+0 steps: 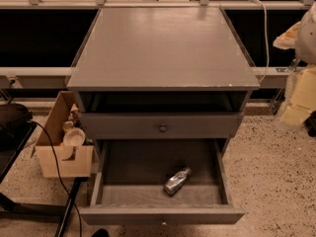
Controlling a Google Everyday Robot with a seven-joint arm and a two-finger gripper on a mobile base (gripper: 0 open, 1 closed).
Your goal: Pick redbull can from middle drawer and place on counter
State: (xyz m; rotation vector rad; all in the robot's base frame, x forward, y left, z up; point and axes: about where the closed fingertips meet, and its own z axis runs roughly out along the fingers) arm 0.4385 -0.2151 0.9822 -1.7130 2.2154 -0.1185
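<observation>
The redbull can (177,180) lies on its side on the floor of the open middle drawer (133,167), just toward 4 o'clock from the floor's centre, with a cardboard box (64,161) and pale cup (74,137) at its 9 o'clock, the counter worktop (163,48) at 12 o'clock, and the gripper at the right edge of the view, fully open.
</observation>
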